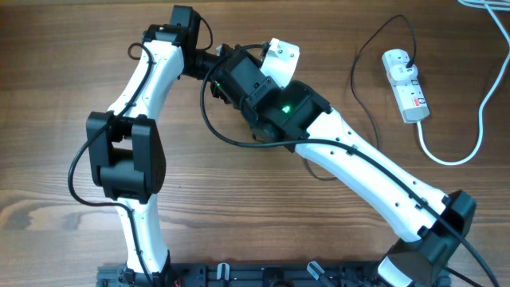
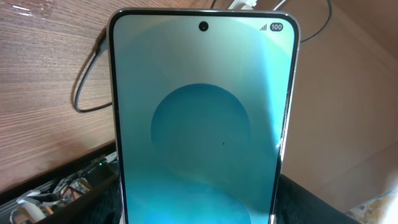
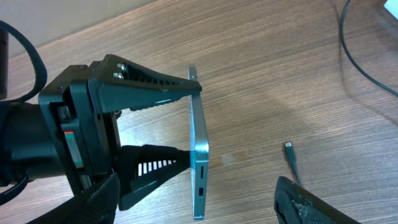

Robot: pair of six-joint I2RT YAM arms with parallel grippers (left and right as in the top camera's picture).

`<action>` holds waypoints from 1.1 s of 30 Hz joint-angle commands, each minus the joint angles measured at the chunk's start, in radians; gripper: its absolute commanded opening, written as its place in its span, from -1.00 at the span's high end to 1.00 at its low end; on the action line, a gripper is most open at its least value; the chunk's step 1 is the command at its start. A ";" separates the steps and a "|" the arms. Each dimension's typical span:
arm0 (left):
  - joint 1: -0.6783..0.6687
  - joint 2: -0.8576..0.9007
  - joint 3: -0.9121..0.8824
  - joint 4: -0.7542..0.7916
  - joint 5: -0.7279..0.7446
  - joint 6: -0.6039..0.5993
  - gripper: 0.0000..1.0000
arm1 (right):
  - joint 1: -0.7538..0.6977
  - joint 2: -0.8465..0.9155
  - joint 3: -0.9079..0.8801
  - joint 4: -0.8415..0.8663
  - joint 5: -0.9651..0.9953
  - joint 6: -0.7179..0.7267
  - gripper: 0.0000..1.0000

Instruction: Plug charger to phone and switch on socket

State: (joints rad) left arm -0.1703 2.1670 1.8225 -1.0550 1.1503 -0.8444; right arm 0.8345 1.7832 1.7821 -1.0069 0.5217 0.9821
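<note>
My left gripper (image 2: 199,202) is shut on the phone (image 2: 202,118), a finger on each long side, and its teal screen fills the left wrist view. In the right wrist view the phone (image 3: 199,155) stands edge-on above the table, its port end towards the camera. The left gripper's fingers (image 3: 155,90) clamp it from the left. My right gripper (image 3: 196,202) is open, its fingers far apart on either side of the phone's lower end and touching nothing. The charger's plug tip (image 3: 289,148) lies loose on the wood, right of the phone. The charger cable (image 1: 356,76) runs to the socket (image 1: 406,86).
The socket's thick white cord (image 1: 470,143) loops along the right edge of the table. From overhead a white bracket shows beside the right arm's wrist (image 1: 267,94), where both arms cross at the table's upper middle. A black cable (image 1: 211,119) hangs below them.
</note>
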 commanded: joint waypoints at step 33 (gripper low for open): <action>-0.005 -0.039 -0.001 -0.012 0.039 0.003 -0.46 | -0.037 0.191 -0.008 0.120 -0.077 -0.111 -0.15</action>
State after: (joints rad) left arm -0.1715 2.1670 1.8225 -1.0664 1.1503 -0.8444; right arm 0.7967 1.9488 1.7813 -0.8955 0.4671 0.8978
